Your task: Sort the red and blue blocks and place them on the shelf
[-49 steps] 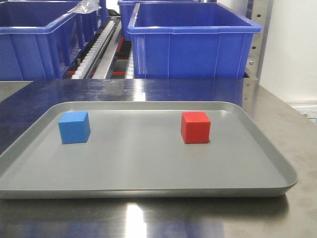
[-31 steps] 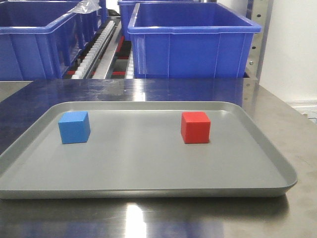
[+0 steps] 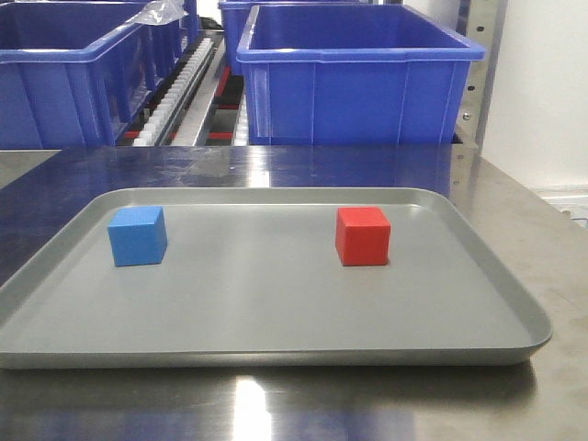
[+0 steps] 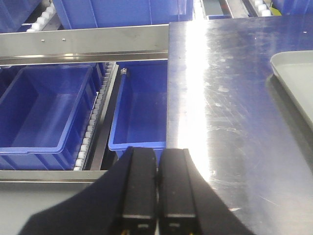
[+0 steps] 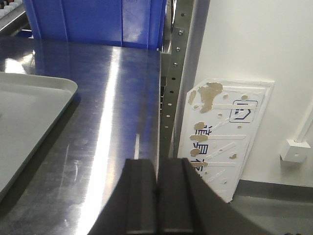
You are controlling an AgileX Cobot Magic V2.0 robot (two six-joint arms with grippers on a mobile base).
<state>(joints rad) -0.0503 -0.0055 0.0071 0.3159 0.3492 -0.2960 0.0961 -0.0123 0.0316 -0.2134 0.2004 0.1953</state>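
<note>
Steel bench (image 3: 514, 197) bears a grey tray (image 3: 266, 354): blue block (image 3: 138, 236) at its left, red block (image 3: 362, 236) at its right; left tool (image 4: 157, 155) and right tool (image 5: 157, 166) pressed together

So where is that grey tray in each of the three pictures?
Front view: tray fills the middle.
Left wrist view: tray corner at the right edge.
Right wrist view: tray corner at the left edge.
Shared landmark: the steel table under it.
</note>
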